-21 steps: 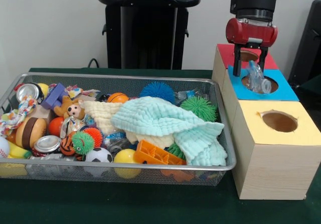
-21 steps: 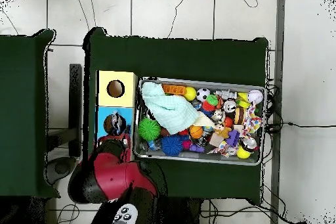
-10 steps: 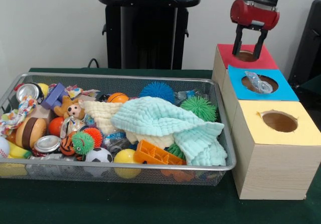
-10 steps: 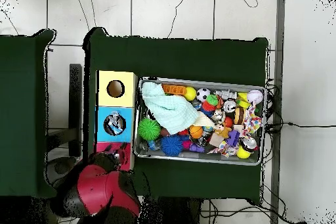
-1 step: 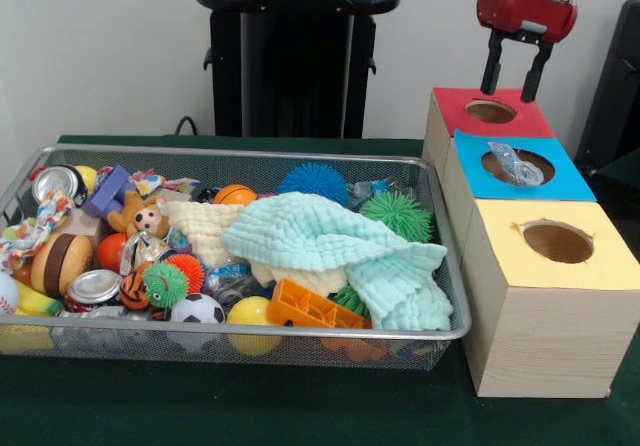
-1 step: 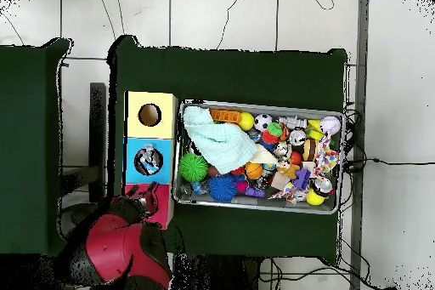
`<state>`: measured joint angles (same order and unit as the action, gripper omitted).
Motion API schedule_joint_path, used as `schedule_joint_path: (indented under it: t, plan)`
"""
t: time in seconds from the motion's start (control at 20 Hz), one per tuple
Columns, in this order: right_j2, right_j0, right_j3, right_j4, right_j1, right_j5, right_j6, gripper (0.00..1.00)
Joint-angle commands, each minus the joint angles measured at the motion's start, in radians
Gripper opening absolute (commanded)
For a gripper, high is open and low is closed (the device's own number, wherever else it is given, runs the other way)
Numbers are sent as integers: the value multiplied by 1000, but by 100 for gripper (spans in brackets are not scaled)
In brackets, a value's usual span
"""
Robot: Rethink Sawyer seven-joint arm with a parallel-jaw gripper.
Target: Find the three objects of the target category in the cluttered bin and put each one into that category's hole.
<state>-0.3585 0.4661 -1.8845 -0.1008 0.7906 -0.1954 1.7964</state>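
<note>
My gripper (image 5: pixel 511 90) hangs open and empty at the top right, high over the red box's hole (image 5: pixel 490 111). A crumpled piece of clear plastic (image 5: pixel 515 164) lies in the blue box's hole (image 5: pixel 497 167), partly sticking out; from above the plastic (image 6: pixel 148 161) fills that hole. The yellow box's hole (image 5: pixel 557 241) shows nothing inside. The wire bin (image 5: pixel 300 332) is full of clutter: crushed cans (image 5: pixel 93 286), clear plastic pieces (image 5: pixel 235 286), balls and toys. A mint cloth (image 5: pixel 330 241) covers much of its right half.
The three boxes stand in a row right of the bin, yellow nearest, red (image 6: pixel 143 195) farthest. The bin also holds a blue spiky ball (image 5: pixel 313 179), a green spiky ball (image 5: pixel 397 213), a soccer ball (image 5: pixel 197 309) and an orange plastic toy (image 5: pixel 310 309). The red arm (image 6: pixel 119 248) shows beside the red box.
The gripper let go of the clear plastic at the blue hole, then rose and drew back over the red box. The plastic stays in the blue hole.
</note>
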Motion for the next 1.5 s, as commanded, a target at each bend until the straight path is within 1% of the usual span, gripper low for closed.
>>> schedule_joint_path:
  t: [0.05, 0.1, 0.2, 0.4, 0.5, 0.7, 1.0, 1.1, 1.5]
  plan:
    - [-6, -3, 66, 18, 1, -118, 142, 100]
    - [-15, 6, 72, 17, 1, -139, 142, 100]
    - [9, -10, 51, 33, 4, -129, 153, 100]
    - [127, -110, -55, 67, -21, 6, 186, 100]
    - [157, -139, -79, 66, -34, 47, 188, 100]
    - [149, -132, -80, 51, -51, 74, 193, 100]
    - [157, -138, -75, 52, -54, 40, 183, 100]
    - [165, -146, -83, 53, -52, 43, 183, 100]
    - [140, -123, -76, 40, -57, 57, 181, 100]
